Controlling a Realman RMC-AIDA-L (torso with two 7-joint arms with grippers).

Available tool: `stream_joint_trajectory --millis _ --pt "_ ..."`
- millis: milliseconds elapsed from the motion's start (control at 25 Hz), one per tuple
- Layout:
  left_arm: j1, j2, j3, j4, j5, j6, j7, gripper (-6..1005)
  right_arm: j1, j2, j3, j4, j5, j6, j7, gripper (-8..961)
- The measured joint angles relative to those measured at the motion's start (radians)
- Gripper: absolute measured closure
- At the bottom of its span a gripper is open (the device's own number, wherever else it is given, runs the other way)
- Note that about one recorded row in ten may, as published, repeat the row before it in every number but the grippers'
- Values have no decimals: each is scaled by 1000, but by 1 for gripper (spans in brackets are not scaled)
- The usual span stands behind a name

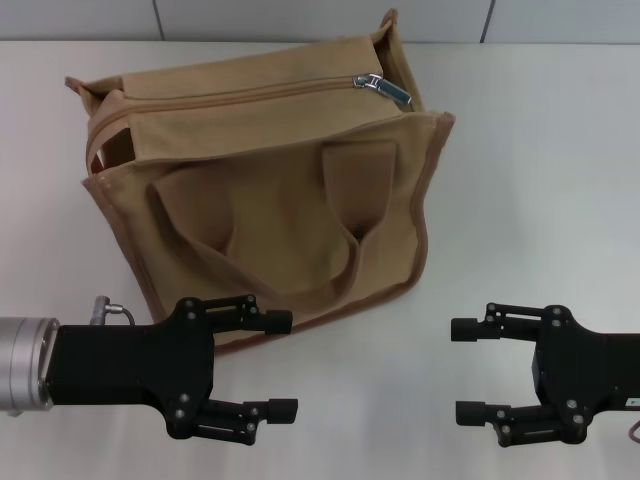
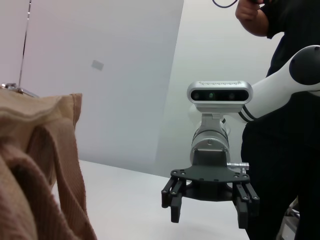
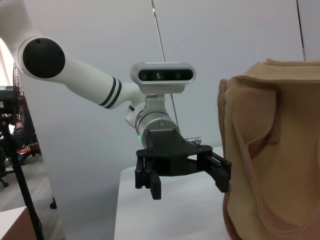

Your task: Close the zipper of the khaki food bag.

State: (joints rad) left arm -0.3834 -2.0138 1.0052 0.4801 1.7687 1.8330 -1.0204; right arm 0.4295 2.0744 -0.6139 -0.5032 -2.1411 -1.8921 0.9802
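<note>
bag (image 1: 270, 190): boxy tan canvas, brown trim | zipper (image 1: 240, 95): silver slider | left gripper (image 1: 283, 365): fingers wide | right gripper (image 1: 463, 371): fingers wide

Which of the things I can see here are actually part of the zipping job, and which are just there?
Part of the job:
khaki food bag
zipper, slider at the bag's right end
left gripper, jaws open
right gripper, jaws open

Just there:
white table
person in black
</note>
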Motion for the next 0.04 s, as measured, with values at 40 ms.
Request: stream_joint_trajectory --millis 40 --pt "0 0 0 0 0 0 0 155 0 0 0 0 0 1 0 164"
